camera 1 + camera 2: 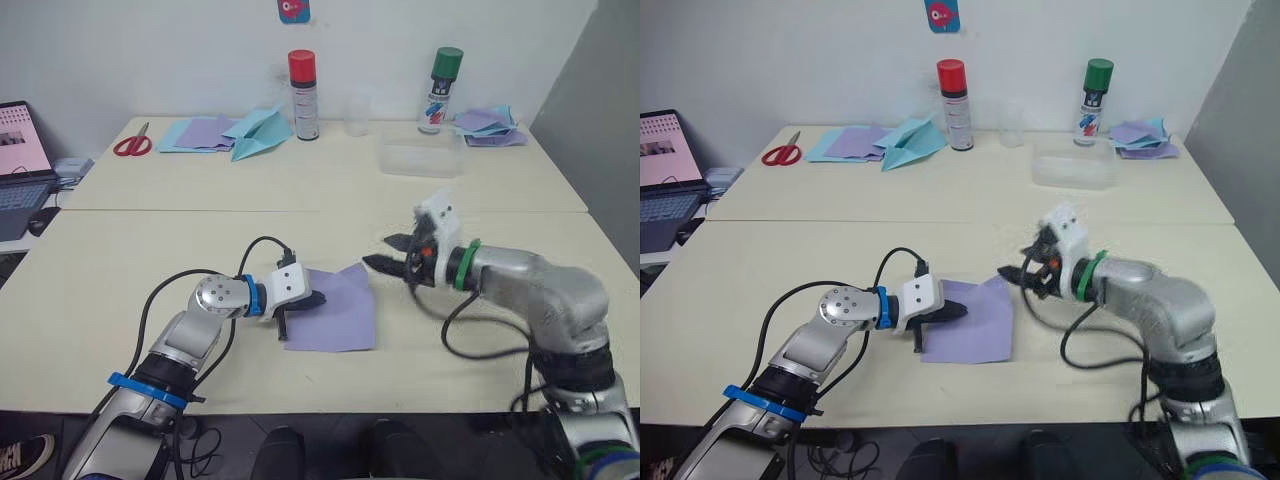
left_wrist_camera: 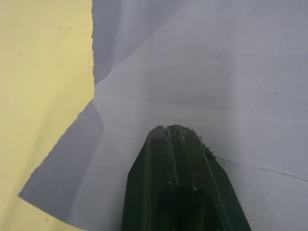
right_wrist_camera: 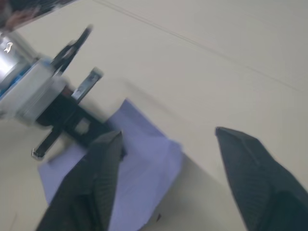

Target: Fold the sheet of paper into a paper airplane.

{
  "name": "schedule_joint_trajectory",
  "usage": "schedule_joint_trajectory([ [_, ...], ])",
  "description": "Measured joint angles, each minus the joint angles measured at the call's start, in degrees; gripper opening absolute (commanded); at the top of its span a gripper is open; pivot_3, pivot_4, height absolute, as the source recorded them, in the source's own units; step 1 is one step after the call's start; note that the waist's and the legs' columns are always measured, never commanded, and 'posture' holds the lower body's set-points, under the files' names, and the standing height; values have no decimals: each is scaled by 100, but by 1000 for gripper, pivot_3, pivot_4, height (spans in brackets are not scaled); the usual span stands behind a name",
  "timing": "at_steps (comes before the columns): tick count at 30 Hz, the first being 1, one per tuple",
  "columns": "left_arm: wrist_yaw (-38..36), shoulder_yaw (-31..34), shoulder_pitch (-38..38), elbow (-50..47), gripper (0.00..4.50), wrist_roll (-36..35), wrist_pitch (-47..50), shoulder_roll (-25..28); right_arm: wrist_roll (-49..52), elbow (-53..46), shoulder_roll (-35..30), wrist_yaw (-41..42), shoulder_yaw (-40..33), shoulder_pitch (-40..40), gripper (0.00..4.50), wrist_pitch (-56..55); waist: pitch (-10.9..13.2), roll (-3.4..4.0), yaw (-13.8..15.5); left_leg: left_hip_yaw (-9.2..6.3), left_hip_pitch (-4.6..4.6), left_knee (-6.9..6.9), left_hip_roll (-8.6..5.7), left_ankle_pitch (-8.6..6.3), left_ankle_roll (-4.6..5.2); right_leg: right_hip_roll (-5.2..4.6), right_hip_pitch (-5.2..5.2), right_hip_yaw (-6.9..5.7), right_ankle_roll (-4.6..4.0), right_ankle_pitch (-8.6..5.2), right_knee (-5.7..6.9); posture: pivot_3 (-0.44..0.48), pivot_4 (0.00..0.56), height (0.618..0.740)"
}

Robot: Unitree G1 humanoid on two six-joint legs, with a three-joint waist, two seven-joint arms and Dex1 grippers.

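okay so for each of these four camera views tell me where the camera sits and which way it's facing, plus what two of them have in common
Left eye view: on the head, facing forward and down over the table; both arms show.
Right eye view: beside it, same scene.
Left wrist view: on the left wrist, looking along the left tool, its fingers together, pressed on the sheet of paper.
Right wrist view: on the right wrist, looking past the open right tool.
Shared: both wrist views show the sheet.

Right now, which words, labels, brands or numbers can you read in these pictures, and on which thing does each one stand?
None can be read.
Red-capped spray can: label print too small.
Green-capped spray can: label print too small.
Laptop screen: pink page, text blurred.
Blue sticker on the wall: a red figure, no legible letters.
Sheet of paper: creases, no print.
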Motion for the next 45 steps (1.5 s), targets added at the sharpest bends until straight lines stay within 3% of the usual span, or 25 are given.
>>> schedule_joint_trajectory([
  [6,4,6,-14,79,0,0,-61,4,-1038,774,523,287,1070,215,133,-1636,-1,-1,-1,1,5,3,1,1,-1,0,2,0,9,5,5,0,150,740],
  [7,3,7,-8,83,0,0,-82,6,-1199,981,680,212,1175,206,53,-1755,-1,-1,-1,1,6,3,1,1,-1,0,3,0,8,5,6,0,150,740],
  [14,13,5,12,91,0,0,-182,11,-2075,2362,1204,-218,1413,90,53,-2190,-1,-2,2,8,4,2,2,1,-1,0,2,4,7,5,5,0,150,740],
  [18,100,42,76,90,0,-24,-167,-12,-2269,2651,1251,-283,1346,84,53,-2568,-4,-1,2,8,12,2,3,1,-1,0,5,6,7,5,6,0,150,740],
  [21,236,165,168,91,0,-115,-24,-102,-2326,2667,1276,-283,1289,176,53,-2672,-7,-3,1,6,18,2,4,1,-1,0,10,4,7,5,9,0,150,740],
  [28,1403,1009,-2,652,0,-194,701,-351,-2378,2599,1456,-326,1167,299,53,-2586,-10,-3,0,7,23,0,6,1,-1,0,11,6,7,5,11,0,150,740],
  [40,1829,1114,246,286,0,-164,878,-635,-2436,2661,1608,-791,730,441,53,-2611,-13,-5,12,14,18,-1,3,0,-2,-3,13,11,5,4,2,0,150,740],
  [45,2286,1879,426,157,0,-565,808,-824,-2448,2643,1677,-795,756,441,53,-2619,-4,-21,-3,9,2,-2,11,0,-2,-3,-1,7,6,4,2,0,150,740],
])
